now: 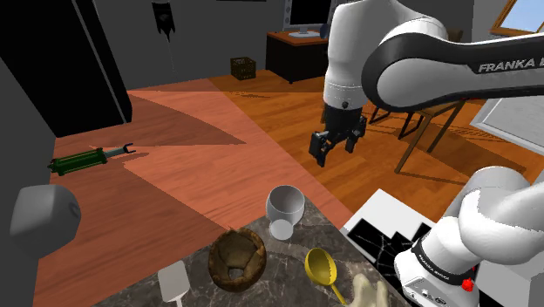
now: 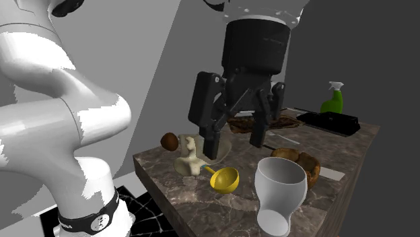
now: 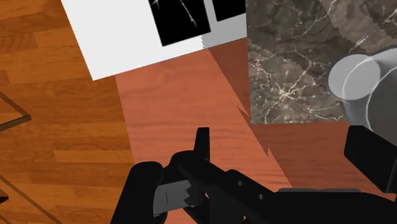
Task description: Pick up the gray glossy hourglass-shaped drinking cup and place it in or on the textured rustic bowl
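Starting at the shoulder view's left, the brown, rough-sided bowl (image 1: 237, 259) sat on the dark marbled worktop (image 1: 288, 279) and appeared empty. Just to its right the pale grey waisted cup (image 1: 285, 212) stood upright, mouth up, at the worktop's far edge, close to the bowl but seemingly apart from it. A yellow scoop (image 1: 323, 269) lay further right. Rightmost and well above them, the gripper (image 1: 337, 144) hung over the wooden floor (image 1: 200, 174) beyond that edge, its fingers spread wide and clasping nothing. The wrist view agreed: the fingers stood apart over floorboards, and the cup (image 3: 356, 83) showed off to one side on the worktop (image 3: 286, 57), not between them. In the second exterior view the gripper (image 2: 232, 138) hovered high above the worktop, with the cup (image 2: 279, 192) in front of the bowl (image 2: 299, 165). By this evidence no part of the task was done: the approach, the descent over the cup, the grasp, the lift and the carry to the bowl all remained.
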Tool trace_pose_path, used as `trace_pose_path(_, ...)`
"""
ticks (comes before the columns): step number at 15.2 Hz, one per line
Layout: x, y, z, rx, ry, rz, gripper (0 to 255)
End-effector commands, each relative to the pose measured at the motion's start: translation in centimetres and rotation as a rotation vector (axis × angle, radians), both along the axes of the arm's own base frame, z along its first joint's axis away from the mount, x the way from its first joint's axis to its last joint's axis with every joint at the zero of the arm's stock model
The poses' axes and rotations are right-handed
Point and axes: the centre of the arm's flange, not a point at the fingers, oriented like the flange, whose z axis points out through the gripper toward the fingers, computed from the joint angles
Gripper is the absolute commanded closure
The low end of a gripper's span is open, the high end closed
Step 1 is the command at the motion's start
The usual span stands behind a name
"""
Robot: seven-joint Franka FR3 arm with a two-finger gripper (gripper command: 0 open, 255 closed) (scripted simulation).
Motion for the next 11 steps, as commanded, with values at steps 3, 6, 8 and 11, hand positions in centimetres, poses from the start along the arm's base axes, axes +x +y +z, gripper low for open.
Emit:
trace_pose_path(3, 0.7, 4.3, -2.8, -0.009, -0.013, -0.02, 0)
trace_pose_path(6, 1.4, 7.5, -5.2, -0.016, -0.022, -0.034, 0)
trace_pose_path(8, 1.8, 9.6, -6.7, -0.021, -0.028, -0.043, 0)
trace_pose_path(11, 1.8, 9.5, -7.8, -0.021, -0.028, -0.043, 0)
